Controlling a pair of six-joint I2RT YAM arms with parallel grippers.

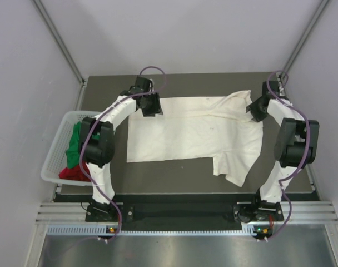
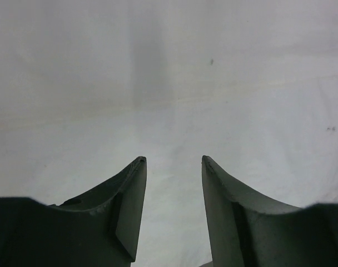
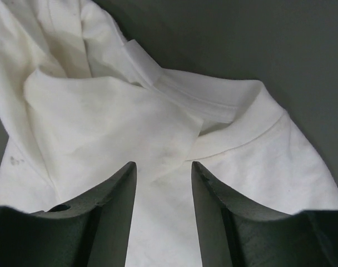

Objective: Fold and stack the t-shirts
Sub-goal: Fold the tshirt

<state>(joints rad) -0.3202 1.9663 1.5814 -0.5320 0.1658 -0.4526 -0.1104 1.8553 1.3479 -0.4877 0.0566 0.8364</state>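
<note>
A cream-white t-shirt (image 1: pixel 191 130) lies spread on the dark table, its right side rumpled with a sleeve hanging toward the front. My left gripper (image 1: pixel 150 104) is open at the shirt's far left corner; in the left wrist view the left gripper (image 2: pixel 173 161) has flat white cloth (image 2: pixel 169 83) under it. My right gripper (image 1: pixel 256 109) is open over the shirt's far right part; in the right wrist view the right gripper (image 3: pixel 163 164) hovers over folds and a hemmed edge (image 3: pixel 235 133). A green t-shirt (image 1: pixel 75 143) and a red t-shirt (image 1: pixel 71 173) lie in the basket.
A white plastic mesh basket (image 1: pixel 53 156) stands at the table's left edge. Grey walls enclose the table on three sides. The dark table top (image 1: pixel 169 172) shows in front of the shirt, and in the right wrist view (image 3: pixel 258 39) beyond the cloth.
</note>
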